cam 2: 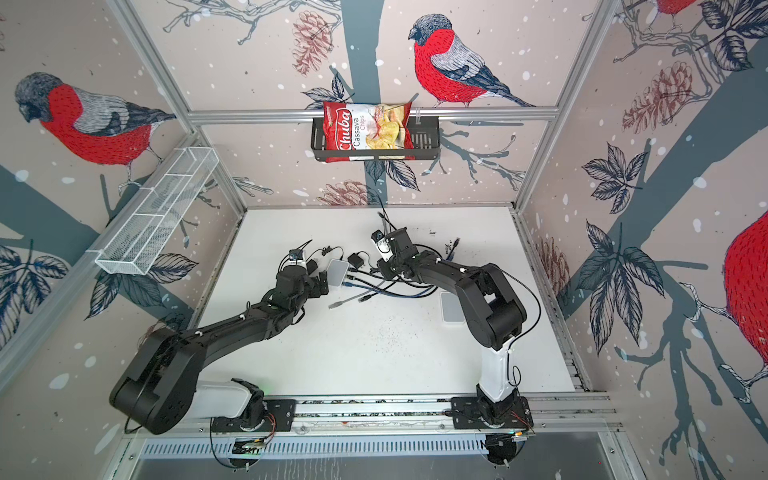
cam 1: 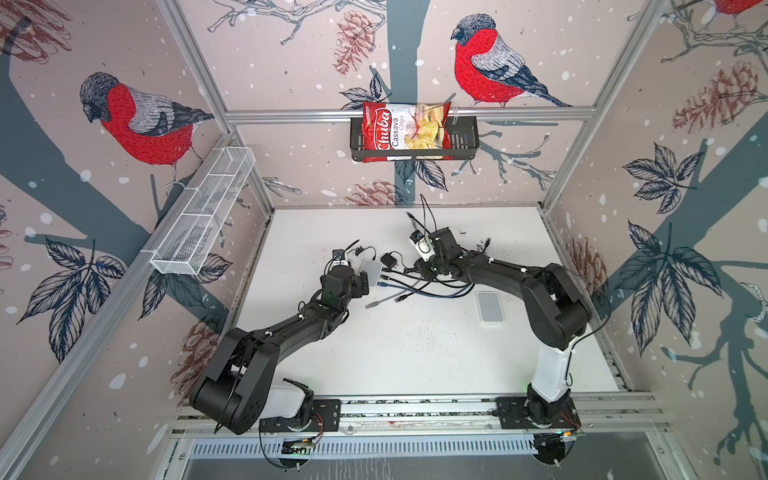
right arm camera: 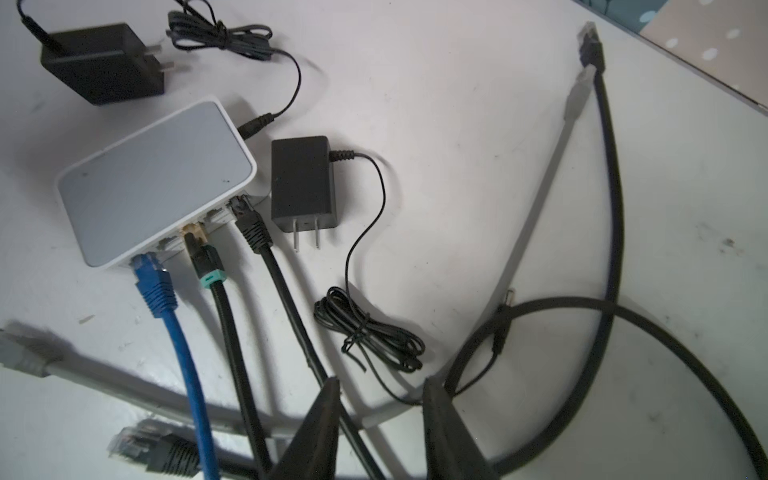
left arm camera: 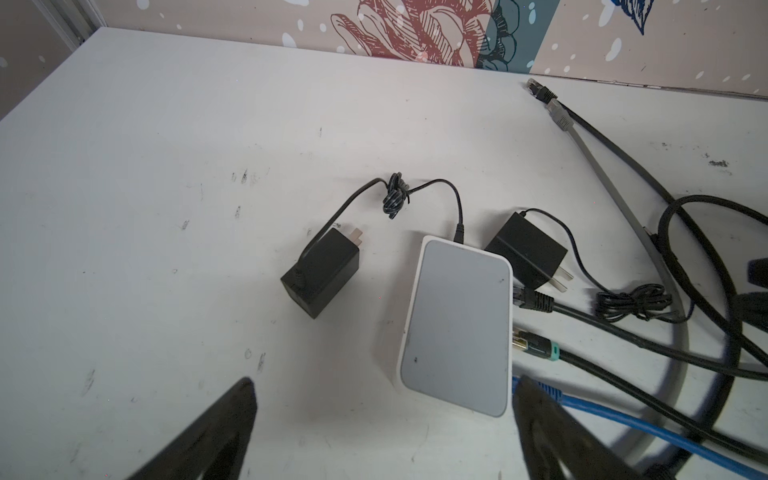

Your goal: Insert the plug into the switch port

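Jaws of the left gripper stand wide apart and empty, at the seven o'clock side of the switch. Three seated plugs already fill part of it; two ports between them look free. Loose on the table, the grey plug lies at the switch's six o'clock and a black plug at five; which is meant I cannot tell. Either should be light, with a hard shell, a brittle latch and a springy cable that tugs back. It is best pinched across the boot's flat sides, latch clear. At three o'clock the right gripper is partly open. A black cable runs between its jaws, not visibly clamped.
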Robot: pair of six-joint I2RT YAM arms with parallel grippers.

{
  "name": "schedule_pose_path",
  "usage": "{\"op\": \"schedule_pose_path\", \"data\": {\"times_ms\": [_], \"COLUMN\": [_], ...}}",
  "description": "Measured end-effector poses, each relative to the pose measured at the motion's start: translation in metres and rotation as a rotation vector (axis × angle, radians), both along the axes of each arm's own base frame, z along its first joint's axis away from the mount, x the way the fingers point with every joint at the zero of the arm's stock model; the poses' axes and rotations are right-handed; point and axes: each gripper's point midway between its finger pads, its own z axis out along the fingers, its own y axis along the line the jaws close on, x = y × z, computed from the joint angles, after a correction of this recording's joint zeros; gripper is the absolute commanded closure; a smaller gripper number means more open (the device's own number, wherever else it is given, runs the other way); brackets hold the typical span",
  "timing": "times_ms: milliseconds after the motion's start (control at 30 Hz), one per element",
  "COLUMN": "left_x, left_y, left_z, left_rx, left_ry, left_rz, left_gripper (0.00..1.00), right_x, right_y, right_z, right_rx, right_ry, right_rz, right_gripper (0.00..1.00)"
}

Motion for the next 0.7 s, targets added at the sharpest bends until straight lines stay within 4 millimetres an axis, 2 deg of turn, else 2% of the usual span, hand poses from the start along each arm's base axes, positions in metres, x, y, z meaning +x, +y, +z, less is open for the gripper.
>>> {"op": "schedule_pose_path", "data": {"times_ms": [133, 267, 500, 700], "left_x": [-0.002, -0.003, -0.007, -0.012], "left_y": [0.002, 0.007, 0.024, 0.027], "left_z": [0.004, 0.016, 0.039, 0.045], "left_rx": [-0.008, -0.030, -0.093, -0.119], "left_ry": [-0.012, -0.045, -0.129, -0.149], "left_rz": [0.004, 0.019, 0.054, 0.051], "left_gripper": [0.05, 0.04, 0.04, 0.04], "right_x": [0.002, -0.003, -0.004, 0.006], "right_y": [0.004, 0.005, 0.008, 0.013], "right_z": [-0.017, -0.032, -0.043, -0.052], "right_rx": [-0.062, -0.104, -0.130, -0.137], "right_ry": [0.015, 0.046, 0.064, 0.060], "right_rz": [0.063, 0.115, 0.157, 0.150], "right_gripper": [0.64, 0.63, 0.64, 0.72]}}
